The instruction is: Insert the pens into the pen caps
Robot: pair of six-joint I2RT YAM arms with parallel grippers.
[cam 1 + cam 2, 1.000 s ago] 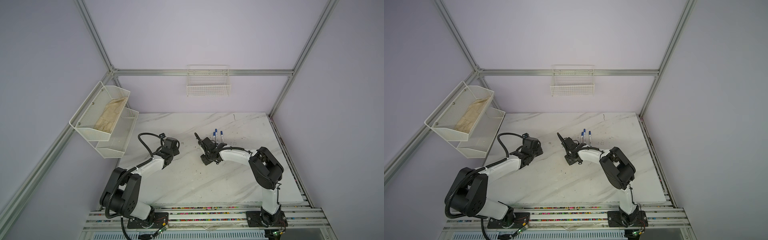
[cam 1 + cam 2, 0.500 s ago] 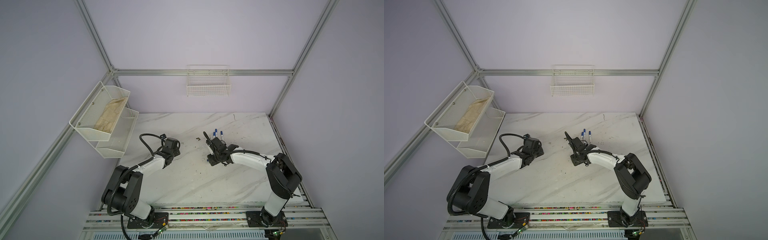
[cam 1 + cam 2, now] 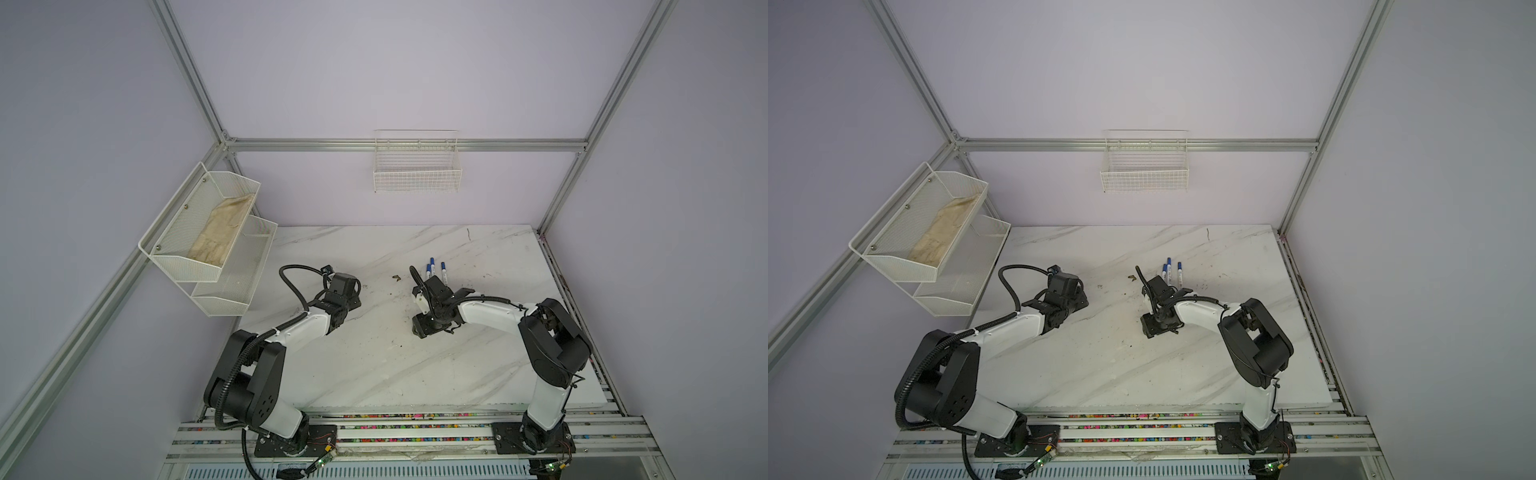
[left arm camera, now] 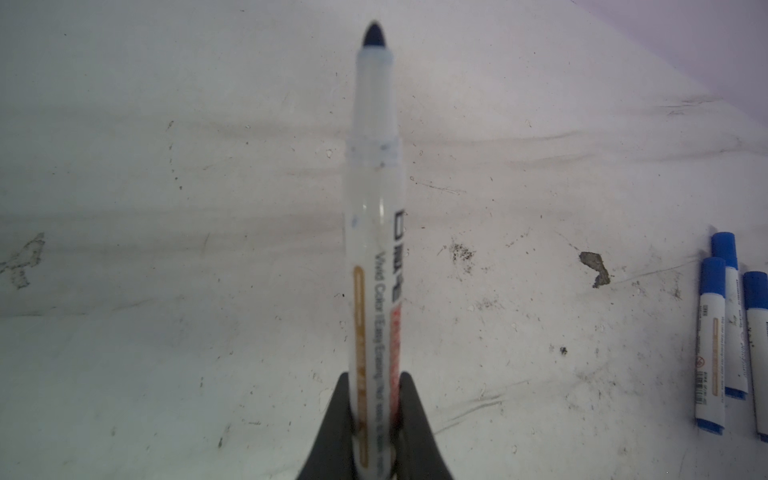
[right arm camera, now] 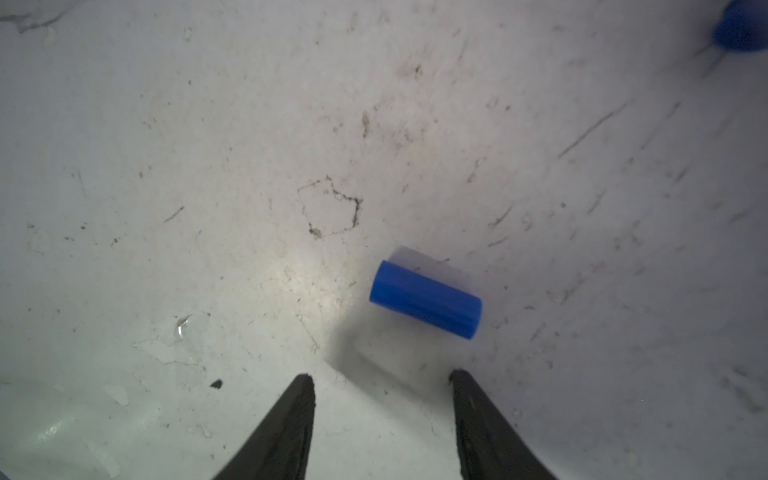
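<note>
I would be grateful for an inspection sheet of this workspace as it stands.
Surface: marble tabletop, scuffed and stained.
Job's things: uncapped pen held; three capped pens lying together; loose cap lying before the right gripper.
Clutter: small dark scrap.
Grippers: left gripper shut on the uncapped pen; right gripper open, empty.
Cables: black cable looped over the left arm.
Surroundings: wall-hung wire basket; mesh shelf holding a beige cloth.
</note>
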